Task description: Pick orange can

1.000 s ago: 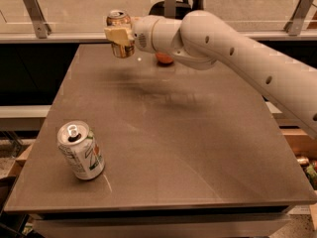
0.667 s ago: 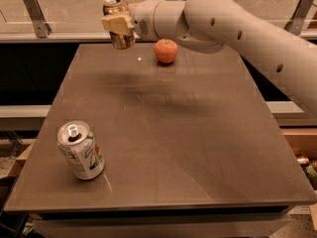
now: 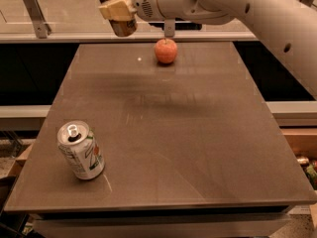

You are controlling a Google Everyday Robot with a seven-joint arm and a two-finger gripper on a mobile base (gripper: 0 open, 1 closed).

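The orange can point(image 3: 122, 25) is bronze with a silver top and hangs well above the table's far left part, near the top of the camera view. My gripper point(image 3: 117, 8) is shut on the can, its tan fingers point(image 3: 113, 10) clamped around the can's upper half. The white arm reaches in from the upper right.
A white-and-green can point(image 3: 81, 150) stands upright at the front left of the brown table point(image 3: 198, 148). An orange-red apple point(image 3: 166, 50) sits at the table's far middle edge. A metal bracket point(image 3: 34, 13) stands at the back left, beyond the table.
The gripper has risen with the orange can and moved a little left. The arm lifted away from the apple, which now shows fully.
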